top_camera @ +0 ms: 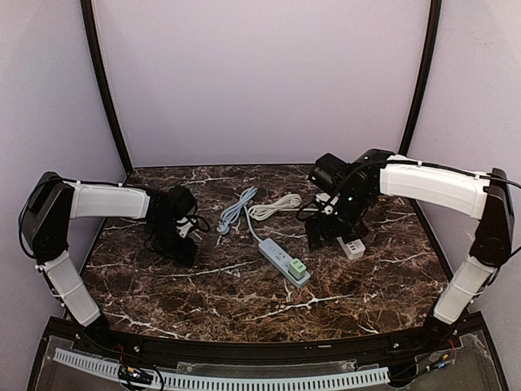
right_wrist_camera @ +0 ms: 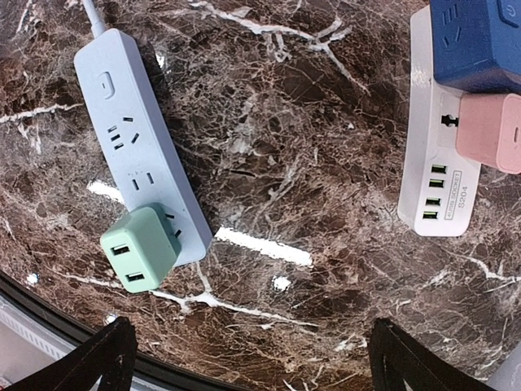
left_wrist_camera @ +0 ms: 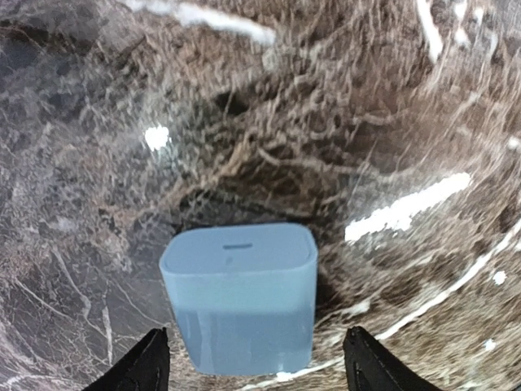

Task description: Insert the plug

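Note:
A light blue cube plug [left_wrist_camera: 238,297] stands on the marble table, its slot face to the side. My left gripper [left_wrist_camera: 256,368] is open, with one finger on each side of the cube and a gap on both sides. A light blue power strip [right_wrist_camera: 138,147] lies on the table with a green plug [right_wrist_camera: 140,248] seated at its near end; both also show in the top view, the strip [top_camera: 277,256] and the green plug [top_camera: 297,266]. My right gripper [right_wrist_camera: 256,362] is open and empty above bare marble between the two strips.
A white power strip [right_wrist_camera: 435,163] carries a dark blue plug [right_wrist_camera: 480,41] and a pink plug [right_wrist_camera: 491,130]. Coiled grey and white cables [top_camera: 252,208] lie at the back centre. The table's front edge [right_wrist_camera: 49,305] is near the green plug.

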Robot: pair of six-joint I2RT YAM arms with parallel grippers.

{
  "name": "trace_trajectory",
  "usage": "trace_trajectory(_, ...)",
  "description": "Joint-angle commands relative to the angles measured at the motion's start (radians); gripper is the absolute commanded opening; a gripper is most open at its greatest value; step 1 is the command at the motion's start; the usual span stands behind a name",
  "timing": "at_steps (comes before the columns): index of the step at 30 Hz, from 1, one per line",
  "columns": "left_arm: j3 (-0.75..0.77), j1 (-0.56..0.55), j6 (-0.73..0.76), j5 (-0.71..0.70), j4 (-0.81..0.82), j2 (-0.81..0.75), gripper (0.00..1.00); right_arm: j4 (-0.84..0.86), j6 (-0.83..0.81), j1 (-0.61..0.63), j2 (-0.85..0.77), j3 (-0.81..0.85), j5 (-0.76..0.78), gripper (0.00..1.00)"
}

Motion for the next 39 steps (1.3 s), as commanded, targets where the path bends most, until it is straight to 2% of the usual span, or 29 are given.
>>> trace_trajectory(1,-0.065,-0.006,0.038,-0.014,0.056,-0.036,0.72,0.016,0.025,-0.007,-0.032,-0.013,0.009,0.99)
trace_trajectory(7,-0.138,-0.005,0.011,-0.015,0.185,-0.054,0.66,0.007,0.041,-0.007,-0.047,-0.015,0.008,0.99)
trace_trajectory(12,-0.154,-0.005,0.014,-0.022,0.218,-0.062,0.55,0.000,0.052,-0.007,-0.061,-0.022,0.008,0.99)
trace_trajectory(17,-0.145,-0.005,0.011,-0.034,0.227,-0.052,0.50,-0.005,0.059,-0.007,-0.067,-0.021,0.003,0.99)
trace_trajectory(30,-0.127,-0.007,0.058,-0.022,0.190,-0.106,0.15,-0.013,0.069,-0.007,-0.090,0.003,-0.011,0.98)
trace_trajectory(31,-0.129,-0.007,0.058,-0.020,0.185,-0.126,0.06,-0.014,0.068,-0.007,-0.090,0.007,-0.012,0.99)
trace_trajectory(32,-0.135,-0.010,0.056,-0.017,0.183,-0.137,0.03,-0.013,0.069,-0.007,-0.090,0.012,-0.014,0.99)
trace_trajectory(39,-0.152,-0.048,0.037,-0.006,0.167,-0.244,0.01,0.007,0.071,-0.007,-0.103,0.022,-0.068,0.99)
